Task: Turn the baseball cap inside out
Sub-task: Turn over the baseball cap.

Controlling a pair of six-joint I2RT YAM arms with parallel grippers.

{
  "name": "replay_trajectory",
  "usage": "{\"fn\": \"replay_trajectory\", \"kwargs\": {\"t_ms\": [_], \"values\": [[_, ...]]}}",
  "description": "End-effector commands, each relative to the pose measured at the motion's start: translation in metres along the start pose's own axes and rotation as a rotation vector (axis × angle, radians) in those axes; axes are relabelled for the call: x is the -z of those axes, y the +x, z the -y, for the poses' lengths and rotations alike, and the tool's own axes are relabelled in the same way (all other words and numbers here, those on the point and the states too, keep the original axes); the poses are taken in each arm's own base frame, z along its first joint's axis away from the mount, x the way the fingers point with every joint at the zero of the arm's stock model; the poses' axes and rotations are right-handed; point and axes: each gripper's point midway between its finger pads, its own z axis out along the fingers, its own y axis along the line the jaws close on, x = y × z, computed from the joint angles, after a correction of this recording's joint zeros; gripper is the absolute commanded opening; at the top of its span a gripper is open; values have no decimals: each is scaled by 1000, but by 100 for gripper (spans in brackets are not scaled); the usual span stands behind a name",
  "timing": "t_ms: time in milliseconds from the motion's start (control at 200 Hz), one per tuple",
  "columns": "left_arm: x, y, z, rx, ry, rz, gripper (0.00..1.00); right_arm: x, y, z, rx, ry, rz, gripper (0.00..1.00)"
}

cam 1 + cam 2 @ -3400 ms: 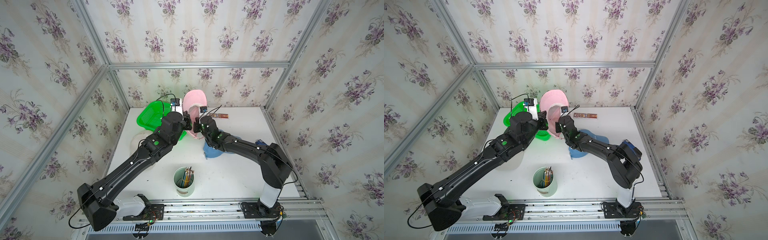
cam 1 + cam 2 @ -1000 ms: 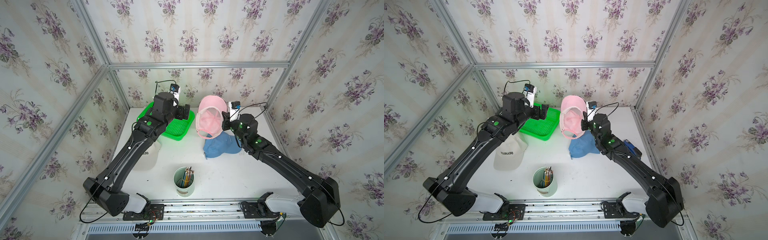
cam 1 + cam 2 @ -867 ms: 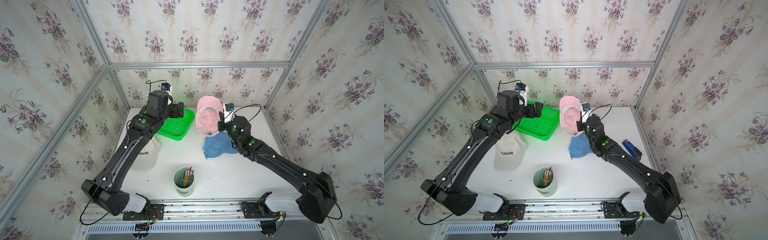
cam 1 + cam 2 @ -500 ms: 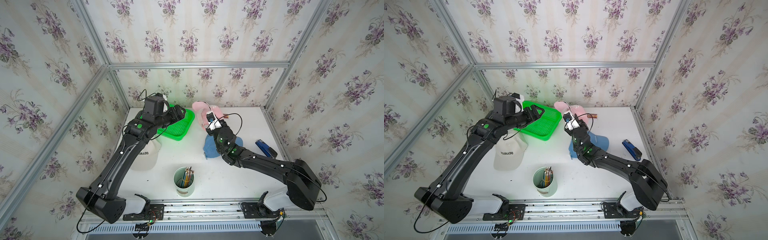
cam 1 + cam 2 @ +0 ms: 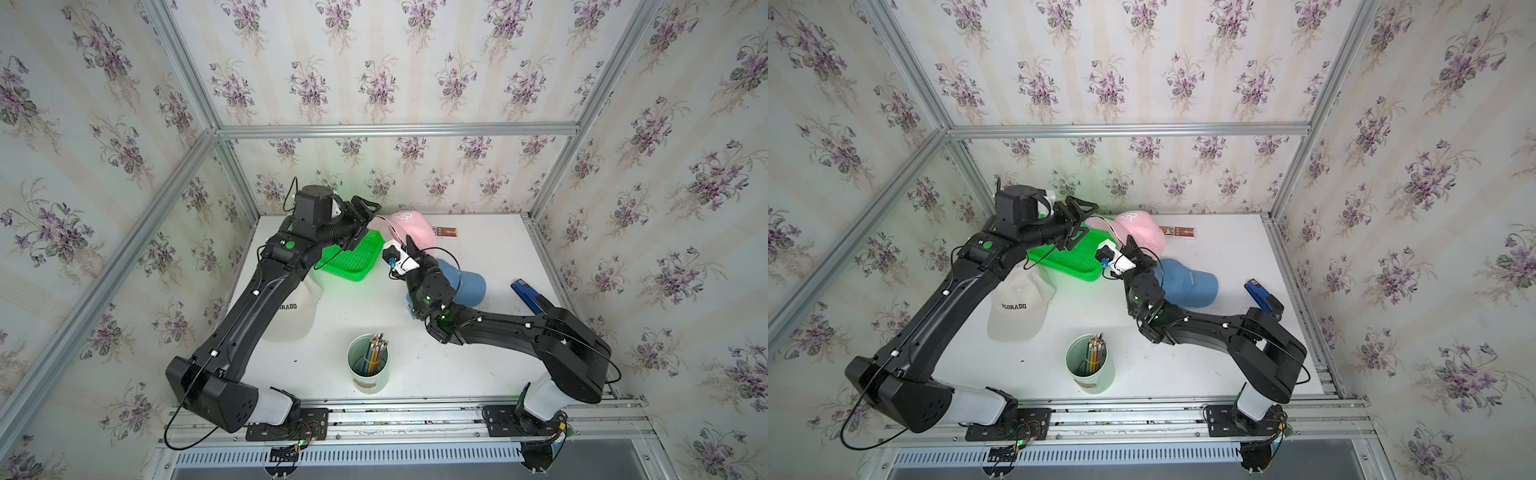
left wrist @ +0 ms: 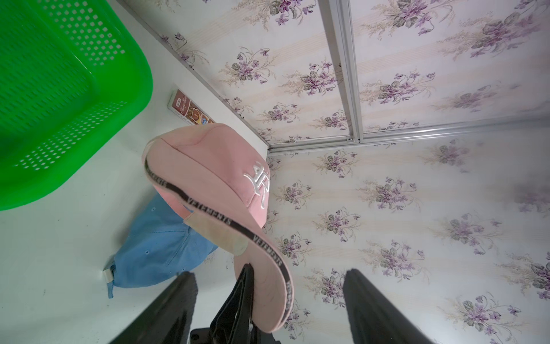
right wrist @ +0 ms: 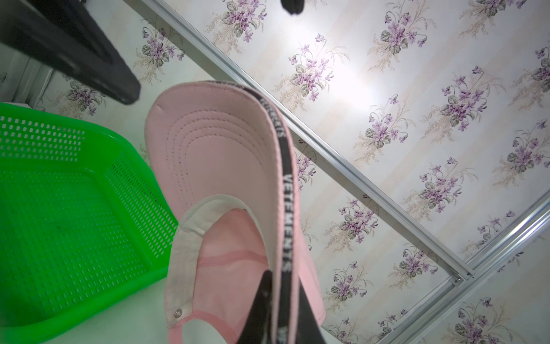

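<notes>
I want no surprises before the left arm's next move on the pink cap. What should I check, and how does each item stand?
1. Right gripper clamped on the brim of the pink fabric baseball cap: ok.
2. Left gripper open: ok.
3. Left gripper lined up with the brim: ok.
4. Crown turned inside out: not ok, logo faces outward.
5. Cap clear of the blue fabric cap: cannot tell.

Black arms (image 5: 249, 307), white bases (image 5: 272, 405), green lights (image 5: 289, 245)

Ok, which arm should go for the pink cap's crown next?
Left. The left gripper is open and free right beside the pink cap; the right gripper is shut on its brim, so it is busy.
</notes>
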Motion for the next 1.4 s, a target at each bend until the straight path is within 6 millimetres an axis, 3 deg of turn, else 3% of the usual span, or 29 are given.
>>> {"fn": "replay_trajectory", "kwargs": {"t_ms": [0, 175, 280, 545, 629, 709, 779, 884, 1059, 1144, 1269, 1394], "values": [[-6, 3, 3, 31, 25, -23, 78, 0, -15, 8, -42, 26, 49, 0], [-16, 1, -5, 59, 34, -11, 68, 3, -22, -6, -28, -7, 68, 0], [-22, 0, -1, 54, 57, -16, 56, 5, -24, -13, -22, -21, 74, 0], [-41, 12, -8, 68, 97, -86, 11, 3, -17, -22, -15, -44, 52, 1], [-43, 11, -10, 62, 107, -96, 5, 4, -12, -28, -12, -70, 34, 10], [-43, 7, -7, 47, 132, -101, 0, 9, -9, -26, -40, -86, 28, 33], [-43, 2, -7, 32, 145, -105, 0, 14, -5, -27, -78, -147, 18, 49], [-42, -9, -7, 16, 157, -98, 0, 23, -3, -25, -166, -272, 1, 58], [-39, -29, -19, -6, 163, -87, 0, 43, -2, 7, -295, -294, 18, 58], [-35, -28, -16, -78, 195, -127, 0, 38, 10, 31, -411, -296, -36, 53], [-27, -25, -24, -163, 206, -178, 0, 29, 28, 58, -592, -361, -97, 55], [-18, -27, -41, -149, 214, -167, 0, 17, 32, 64, -655, -438, -183, 57]]}}
